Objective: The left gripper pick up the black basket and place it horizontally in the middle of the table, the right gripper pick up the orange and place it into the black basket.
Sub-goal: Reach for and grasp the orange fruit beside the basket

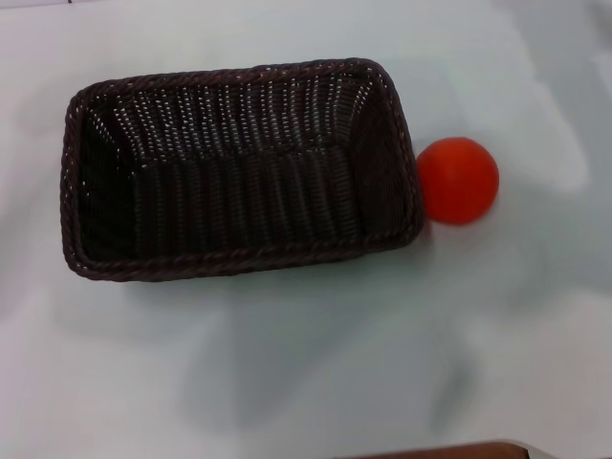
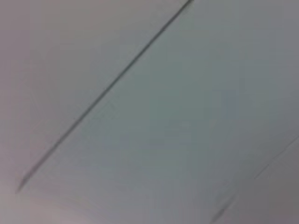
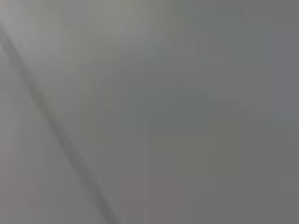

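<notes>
One black basket (image 1: pixel 239 172) sits lengthwise across the counter (image 1: pixel 306 363), upright, nothing in it. One orange (image 1: pixel 458 180) sits on the counter just right of it. Neither end effector's in view, so can't tell their grip

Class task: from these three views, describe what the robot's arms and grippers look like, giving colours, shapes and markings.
Nothing can be described: neither arm nor gripper appears in any view. The head view shows only the basket, the orange and the table. Both wrist views show only plain grey surface.
</notes>
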Controlling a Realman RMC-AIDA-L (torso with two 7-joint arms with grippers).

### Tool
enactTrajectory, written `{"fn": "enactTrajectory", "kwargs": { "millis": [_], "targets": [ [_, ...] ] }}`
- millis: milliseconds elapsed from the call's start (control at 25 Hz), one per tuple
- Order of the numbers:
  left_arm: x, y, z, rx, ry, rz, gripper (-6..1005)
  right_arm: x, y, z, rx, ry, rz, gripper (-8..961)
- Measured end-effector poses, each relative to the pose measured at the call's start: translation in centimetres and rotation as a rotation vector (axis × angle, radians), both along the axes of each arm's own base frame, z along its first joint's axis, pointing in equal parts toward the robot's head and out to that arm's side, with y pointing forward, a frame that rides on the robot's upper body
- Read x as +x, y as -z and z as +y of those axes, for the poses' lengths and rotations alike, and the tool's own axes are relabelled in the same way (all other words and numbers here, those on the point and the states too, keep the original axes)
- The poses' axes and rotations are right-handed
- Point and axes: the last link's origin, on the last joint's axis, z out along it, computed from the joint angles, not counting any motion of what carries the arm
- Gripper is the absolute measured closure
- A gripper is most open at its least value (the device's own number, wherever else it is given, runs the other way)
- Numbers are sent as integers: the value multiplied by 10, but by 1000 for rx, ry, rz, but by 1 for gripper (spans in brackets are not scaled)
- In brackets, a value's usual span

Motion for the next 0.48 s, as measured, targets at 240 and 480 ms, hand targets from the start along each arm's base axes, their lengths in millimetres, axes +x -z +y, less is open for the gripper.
{"fn": "enactTrajectory", "kwargs": {
  "millis": [240, 480],
  "targets": [
    [9, 2, 5, 282, 179, 71, 450, -19, -6, 9, -358, -134, -179, 68],
    [17, 9, 10, 450, 267, 154, 456, -43, -32, -2, -696, -211, -399, 69]
  ]
}}
